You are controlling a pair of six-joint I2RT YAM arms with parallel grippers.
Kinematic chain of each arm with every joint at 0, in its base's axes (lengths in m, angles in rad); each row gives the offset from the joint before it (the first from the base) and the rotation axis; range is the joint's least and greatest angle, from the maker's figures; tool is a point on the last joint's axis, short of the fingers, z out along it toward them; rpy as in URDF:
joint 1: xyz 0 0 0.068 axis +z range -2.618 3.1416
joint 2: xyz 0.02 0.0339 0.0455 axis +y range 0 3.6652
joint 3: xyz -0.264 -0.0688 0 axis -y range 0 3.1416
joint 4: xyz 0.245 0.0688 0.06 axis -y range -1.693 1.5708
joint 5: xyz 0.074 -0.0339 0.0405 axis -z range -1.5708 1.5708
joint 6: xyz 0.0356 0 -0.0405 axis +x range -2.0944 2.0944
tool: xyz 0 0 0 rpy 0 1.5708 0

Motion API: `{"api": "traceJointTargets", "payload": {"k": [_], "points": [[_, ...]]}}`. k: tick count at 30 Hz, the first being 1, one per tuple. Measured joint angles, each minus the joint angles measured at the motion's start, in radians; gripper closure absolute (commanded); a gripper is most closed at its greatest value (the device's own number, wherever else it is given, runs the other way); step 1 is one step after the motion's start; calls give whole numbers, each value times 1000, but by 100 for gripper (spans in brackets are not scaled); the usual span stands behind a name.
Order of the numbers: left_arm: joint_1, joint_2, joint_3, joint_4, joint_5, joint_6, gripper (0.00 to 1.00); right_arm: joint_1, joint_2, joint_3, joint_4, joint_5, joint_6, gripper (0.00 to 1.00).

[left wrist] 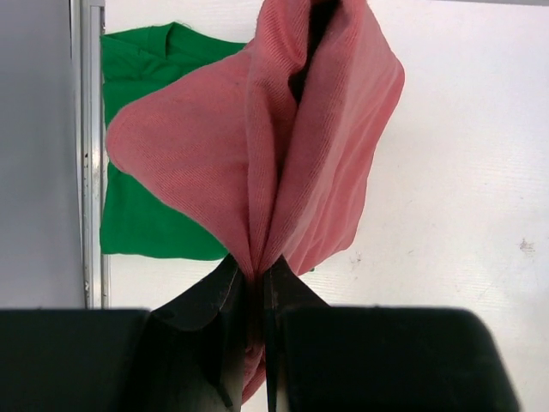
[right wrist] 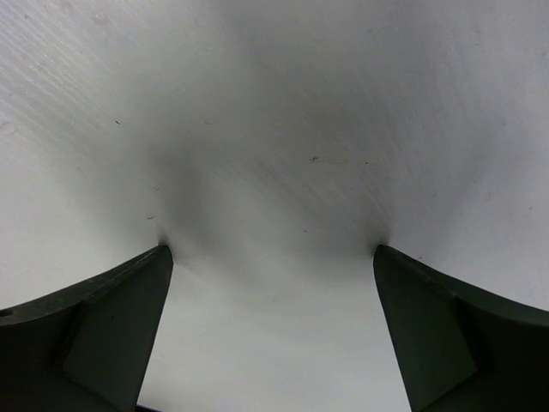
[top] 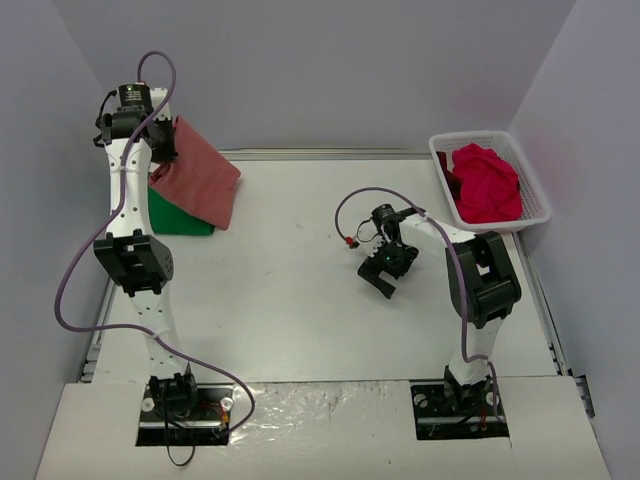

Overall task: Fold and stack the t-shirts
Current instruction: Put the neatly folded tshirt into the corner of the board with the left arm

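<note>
A folded salmon-pink t-shirt [top: 198,176] hangs in the air at the far left, pinched at its edge by my left gripper [top: 160,140], which is shut on it. In the left wrist view the pink t-shirt [left wrist: 257,146] drapes away from the shut gripper [left wrist: 257,279]. Under it a folded green t-shirt [top: 178,218] lies flat on the table, also seen as the green t-shirt [left wrist: 146,215] by the left rail. Crimson t-shirts [top: 487,183] are heaped in the basket. My right gripper [top: 385,275] hangs open low over bare table, gripper [right wrist: 273,257] holding nothing.
The white lattice basket [top: 533,170] stands at the far right corner. A metal rail [left wrist: 88,154] runs along the table's left edge. Grey walls close in on the left, back and right.
</note>
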Motion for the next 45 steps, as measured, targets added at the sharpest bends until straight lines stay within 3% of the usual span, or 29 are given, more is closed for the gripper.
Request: {"api": "traceJointTargets", "payload": {"k": [16,26,27,28,29,32,35,40,45], "points": [[29,7,0,-29,-41,58,98,0,8,6,-8,9,11,0],[43,82,-26,58,-116,144,97,0,24,14,-26,21,21,0],[46,87,-42,72,-129,151,94,0,26,15,-27,22,22,0],[50,92,-61,87,-144,159,77,-1,27,16,-28,23,23,0],[55,97,-82,102,-162,172,67,-1,31,16,-29,23,24,0],[68,107,-138,151,-228,203,50,-4,37,17,-32,26,26,0],[80,118,-166,199,-314,230,40,-10,39,18,-37,29,27,0],[79,103,-179,295,-471,289,36,-14,40,18,-41,33,29,0],[34,-40,-346,384,-558,335,30,-19,29,18,-45,32,29,0]]}}
